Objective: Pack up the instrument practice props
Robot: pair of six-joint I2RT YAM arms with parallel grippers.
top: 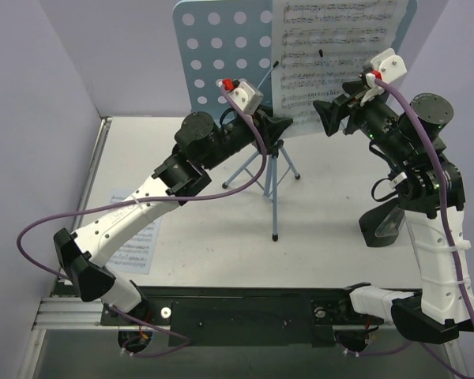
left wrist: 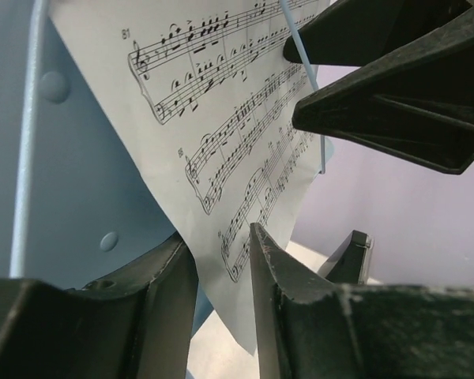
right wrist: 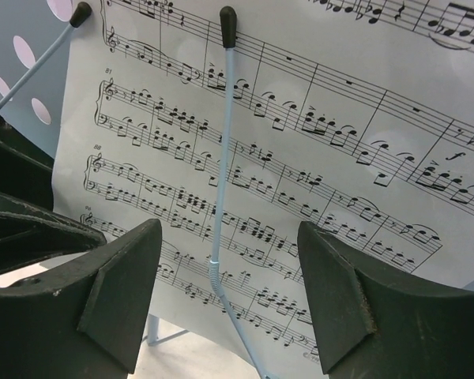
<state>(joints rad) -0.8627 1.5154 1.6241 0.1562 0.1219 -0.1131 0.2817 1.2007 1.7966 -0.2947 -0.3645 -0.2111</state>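
Sheet music first: one white printed sheet-music page (top: 340, 63) leans on the right half of the light-blue hole-punched metal music stand (top: 229, 28). The stand is upright on thin tripod legs (top: 273, 189) towards the back of the pale table (top: 221, 260). Thin blue wire retainers with black tips (right wrist: 223, 118) lie across the page.

My left gripper (left wrist: 220, 237) is at the page's lower left corner. Its fingers stand a little apart with the paper corner hanging in the gap, not squeezed as far as I can see. My right gripper (right wrist: 229, 237) faces the page's lower edge, fingers spread wide, holding nothing.

A second white sheet-music page (top: 138, 237) lies flat on the table under my left arm. The small dark pyramid-shaped metronome (top: 383, 225) sits on the table just beside my right arm — partly hidden by it.
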